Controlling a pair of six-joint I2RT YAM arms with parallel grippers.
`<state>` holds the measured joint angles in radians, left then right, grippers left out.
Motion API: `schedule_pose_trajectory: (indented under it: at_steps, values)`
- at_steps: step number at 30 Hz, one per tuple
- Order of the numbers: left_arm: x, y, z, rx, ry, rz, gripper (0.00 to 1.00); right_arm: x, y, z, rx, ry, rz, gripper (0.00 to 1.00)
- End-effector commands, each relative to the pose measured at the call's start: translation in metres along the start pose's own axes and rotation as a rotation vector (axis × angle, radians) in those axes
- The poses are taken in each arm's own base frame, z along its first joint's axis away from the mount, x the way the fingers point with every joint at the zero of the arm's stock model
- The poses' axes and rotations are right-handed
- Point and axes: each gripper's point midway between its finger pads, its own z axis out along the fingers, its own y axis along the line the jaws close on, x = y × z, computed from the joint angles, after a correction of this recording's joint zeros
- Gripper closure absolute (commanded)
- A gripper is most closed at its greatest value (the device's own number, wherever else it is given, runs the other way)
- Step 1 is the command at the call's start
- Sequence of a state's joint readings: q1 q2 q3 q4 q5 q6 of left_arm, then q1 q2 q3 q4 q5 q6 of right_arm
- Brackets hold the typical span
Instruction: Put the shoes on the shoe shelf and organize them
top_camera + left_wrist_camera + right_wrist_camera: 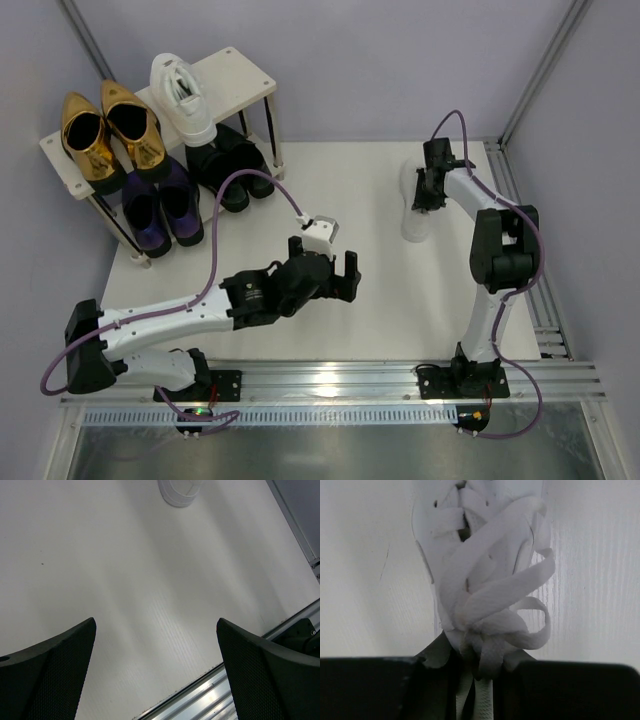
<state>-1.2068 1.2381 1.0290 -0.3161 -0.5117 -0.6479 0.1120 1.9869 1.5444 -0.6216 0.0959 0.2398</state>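
Right wrist: right end effector (pixel 480 667) looks clenched on sneaker (pixel 485 575) at the tongue and lace knot, laces bunched between the fingers.

Top external: sneaker sits on surface (pixel 380 290) at far right, well apart from shelf (pixel 245 75).

Handling guess: light, with a soft floppy upper and loose laces. Grip on laces alone could slip or let it swing. Firmer hold likely at heel collar or side wall. Sole probably stiff enough to land flat.

Left end effector (pixel 156 625) released and empty, hovering mid-surface.

Shelf contents:
- Top tier: gold loafers (pixel 105 135) left, mate (pixel 185 95) just beside them, bare board to its right.
- Bottom tier: purple pair (pixel 160 205) left, black pair (pixel 230 165) right. Looks full.
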Motion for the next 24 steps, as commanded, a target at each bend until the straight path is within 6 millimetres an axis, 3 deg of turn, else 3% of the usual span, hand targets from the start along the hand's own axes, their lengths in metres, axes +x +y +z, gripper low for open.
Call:
schedule_pose_trajectory:
  at_steps: [1, 2, 5, 7, 11, 12, 17, 19, 20, 24]
  values:
    - [-0.006, 0.002, 0.001, -0.032, -0.043, -0.04, 0.0, 0.004, 0.015, -0.009, -0.092, -0.017, 0.02, 0.96]
    - [-0.005, 0.006, 0.001, -0.052, -0.041, -0.033, 0.0, 0.016, 0.024, -0.012, -0.146, 0.007, 0.027, 0.96]
    - [0.0, 0.012, 0.003, -0.083, -0.035, -0.023, 0.0, 0.02, 0.035, -0.031, -0.192, -0.018, 0.051, 0.96]
    - [0.012, 0.021, 0.008, -0.123, -0.022, -0.008, 0.0, 0.024, 0.054, -0.051, -0.231, -0.038, 0.041, 0.96]
    - [0.033, 0.028, 0.017, -0.153, 0.01, 0.009, 0.0, 0.054, 0.094, -0.076, -0.26, -0.001, 0.098, 0.96]
    - [0.036, 0.027, 0.019, -0.152, 0.013, 0.013, 0.0, 0.066, 0.112, -0.082, -0.272, 0.012, 0.085, 0.96]
    - [0.048, 0.019, 0.025, -0.147, 0.016, 0.055, 0.0, 0.107, 0.158, -0.095, -0.238, 0.038, 0.119, 0.96]
    - [0.054, 0.014, 0.027, -0.14, 0.02, 0.07, 0.0, 0.13, 0.178, -0.096, -0.226, 0.072, 0.121, 0.88]
    - [0.054, 0.011, 0.028, -0.134, 0.018, 0.071, 0.0, 0.129, 0.183, -0.097, -0.213, 0.057, 0.12, 0.73]
    - [0.06, 0.013, 0.029, -0.153, 0.016, 0.083, 0.0, 0.145, 0.202, -0.094, -0.212, 0.099, 0.099, 0.52]
